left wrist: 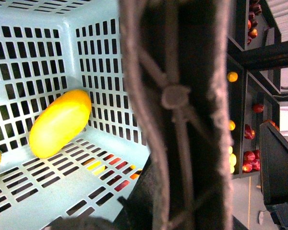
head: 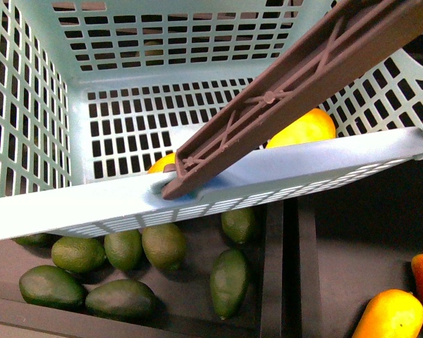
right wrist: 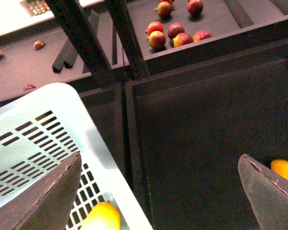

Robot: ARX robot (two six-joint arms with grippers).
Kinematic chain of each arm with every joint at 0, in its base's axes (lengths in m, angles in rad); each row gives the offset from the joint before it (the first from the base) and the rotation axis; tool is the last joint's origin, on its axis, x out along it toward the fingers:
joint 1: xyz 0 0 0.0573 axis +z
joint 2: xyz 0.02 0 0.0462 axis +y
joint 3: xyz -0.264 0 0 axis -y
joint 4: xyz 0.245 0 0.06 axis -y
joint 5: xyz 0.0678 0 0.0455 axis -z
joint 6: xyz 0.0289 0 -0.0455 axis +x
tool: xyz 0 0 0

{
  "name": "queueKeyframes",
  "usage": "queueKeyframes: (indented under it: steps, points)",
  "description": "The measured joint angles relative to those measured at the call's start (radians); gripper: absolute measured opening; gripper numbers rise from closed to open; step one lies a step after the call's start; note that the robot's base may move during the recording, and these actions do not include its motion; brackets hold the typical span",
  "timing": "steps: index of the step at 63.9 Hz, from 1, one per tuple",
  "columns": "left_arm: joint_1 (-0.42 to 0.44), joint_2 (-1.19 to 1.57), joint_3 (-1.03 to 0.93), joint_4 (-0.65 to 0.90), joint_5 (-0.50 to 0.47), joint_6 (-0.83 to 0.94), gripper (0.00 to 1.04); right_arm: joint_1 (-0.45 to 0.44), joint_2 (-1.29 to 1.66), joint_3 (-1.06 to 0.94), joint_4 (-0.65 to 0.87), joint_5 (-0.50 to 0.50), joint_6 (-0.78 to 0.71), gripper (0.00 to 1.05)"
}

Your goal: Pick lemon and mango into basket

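Brown handle (left wrist: 177,115) fills the left wrist view and masks the left gripper: clamped or loose, can't tell. In the teal basket (head: 70,208), the lemon (head: 162,163) sits left and the mango (head: 303,129) right, against the wall. Avocados (head: 162,245) lie below. The right gripper (right wrist: 158,201) hangs spread wide and empty over the dark shelf (right wrist: 206,143), beside the basket.

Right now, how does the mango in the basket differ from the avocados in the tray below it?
Colour: the mango is bright yellow-orange; the avocados are dark green. Place: the mango lies inside the basket, leaning on a slotted wall; the avocados lie outside it, in the black tray beneath. Both are smooth, oval fruits.
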State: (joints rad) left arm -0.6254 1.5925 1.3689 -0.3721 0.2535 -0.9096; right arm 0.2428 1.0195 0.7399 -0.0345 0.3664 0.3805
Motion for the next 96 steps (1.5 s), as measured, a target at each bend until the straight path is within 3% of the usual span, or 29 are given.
queueKeyframes:
  steps: [28, 34, 41, 58, 63, 74, 96]
  points:
    - [-0.003, 0.000, 0.000, 0.000, -0.002, 0.002, 0.05, 0.000, 0.000, -0.003, 0.002, -0.008, 0.001, 0.96]
    - [-0.003, 0.000, 0.000, 0.000, 0.001, 0.001, 0.05, -0.027, -0.035, -0.127, 0.278, -0.142, -0.147, 0.82]
    - [-0.002, 0.000, 0.000, 0.000, 0.001, 0.000, 0.05, -0.056, -0.095, -0.266, 0.476, -0.195, -0.280, 0.65]
    - [-0.002, 0.000, 0.000, 0.000, 0.006, -0.001, 0.05, -0.123, -0.222, -0.461, 0.539, -0.250, -0.360, 0.21]
    - [-0.001, 0.000, 0.000, 0.000, 0.005, -0.001, 0.05, -0.145, -0.279, -0.521, 0.544, -0.275, -0.376, 0.02]
    - [-0.001, 0.000, 0.000, 0.000, 0.001, 0.000, 0.05, -0.237, -0.375, -0.597, 0.528, -0.357, -0.375, 0.02]
    - [-0.001, 0.000, 0.000, 0.000, 0.002, -0.001, 0.05, -0.239, -0.555, -0.682, 0.433, -0.364, -0.375, 0.02]
